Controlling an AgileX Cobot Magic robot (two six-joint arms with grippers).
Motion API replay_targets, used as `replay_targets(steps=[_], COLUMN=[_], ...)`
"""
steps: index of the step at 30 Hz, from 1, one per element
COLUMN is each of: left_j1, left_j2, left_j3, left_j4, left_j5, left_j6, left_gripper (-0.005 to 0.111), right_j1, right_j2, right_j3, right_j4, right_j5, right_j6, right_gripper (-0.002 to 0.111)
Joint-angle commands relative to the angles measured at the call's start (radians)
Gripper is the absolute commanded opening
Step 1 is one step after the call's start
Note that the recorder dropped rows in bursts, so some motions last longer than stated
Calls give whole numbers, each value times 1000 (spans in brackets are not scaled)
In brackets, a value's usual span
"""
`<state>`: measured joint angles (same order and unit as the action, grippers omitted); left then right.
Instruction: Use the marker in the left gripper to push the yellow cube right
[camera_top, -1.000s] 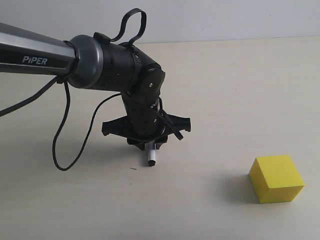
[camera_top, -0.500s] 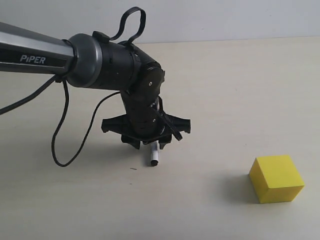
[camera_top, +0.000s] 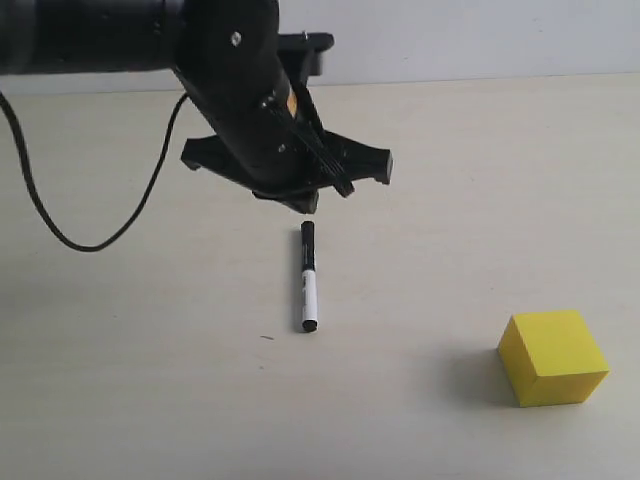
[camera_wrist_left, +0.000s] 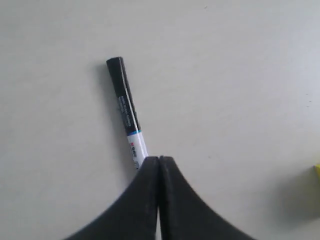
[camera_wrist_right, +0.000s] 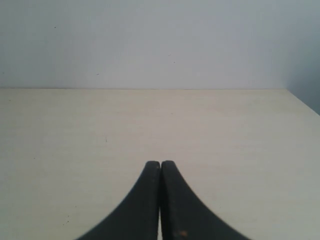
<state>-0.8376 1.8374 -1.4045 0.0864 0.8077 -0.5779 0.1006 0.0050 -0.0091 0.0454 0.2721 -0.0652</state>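
The marker (camera_top: 308, 277) lies flat on the table, black cap towards the back, with nothing holding it. My left gripper (camera_top: 303, 205) hangs in the air well above the marker, jaws pressed together and empty. In the left wrist view the marker (camera_wrist_left: 127, 112) stretches away from the shut left gripper (camera_wrist_left: 159, 159), which covers its white end. The yellow cube (camera_top: 552, 357) sits at the front right, far from the marker and the gripper. My right gripper (camera_wrist_right: 160, 163) is shut on nothing over bare table and does not show in the exterior view.
A black cable (camera_top: 60, 235) loops from the left arm down over the table at the left. A pale wall (camera_wrist_right: 150, 40) stands behind the table's far edge. A sliver of the cube (camera_wrist_left: 317, 172) shows in the left wrist view.
The left gripper has risen off the marker, which stays lying where it was on the table. The cube has not moved.
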Motion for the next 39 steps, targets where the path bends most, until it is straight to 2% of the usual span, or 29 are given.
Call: replay_targets(steps=[1, 3, 9, 10, 11, 12, 14, 18, 22, 39], left_j1=[-1, -2, -21, -21, -21, -21, -21, -21, -21, -17], left_j2=[-110, -172, -422, -518, -559, -670, -829, -1057, -1155, -1165], left_j3=[55, 120, 449, 574, 624, 746, 873, 945, 946, 946], left_j4=[3, 3, 13, 13, 15, 15, 15, 15, 15, 15], left_j5=[-68, -164, -587, -726, -786, -939, -1020, -1015, -1015, -1015], left_j6=[84, 87, 106, 127, 137, 172, 188, 188, 188, 188], left_gripper=[0, 0, 0, 0, 0, 0, 0, 0, 0, 0], right_j1=[-7, -7, -7, -7, -7, -7, -7, -7, -7, -7], right_j2=[-5, -5, -5, -5, -5, -5, -5, -5, -5, -5], right_j3=[4, 4, 4, 4, 4, 4, 4, 4, 4, 4], right_j4=[2, 2, 2, 2, 4, 4, 4, 4, 4, 7], right_j5=[-5, -5, -5, -5, -5, -5, -5, -5, -5, -5], right_j6=[-9, -9, -9, -9, -9, -9, -9, -9, -9, -9], right_gripper=[0, 0, 0, 0, 0, 0, 0, 0, 0, 0])
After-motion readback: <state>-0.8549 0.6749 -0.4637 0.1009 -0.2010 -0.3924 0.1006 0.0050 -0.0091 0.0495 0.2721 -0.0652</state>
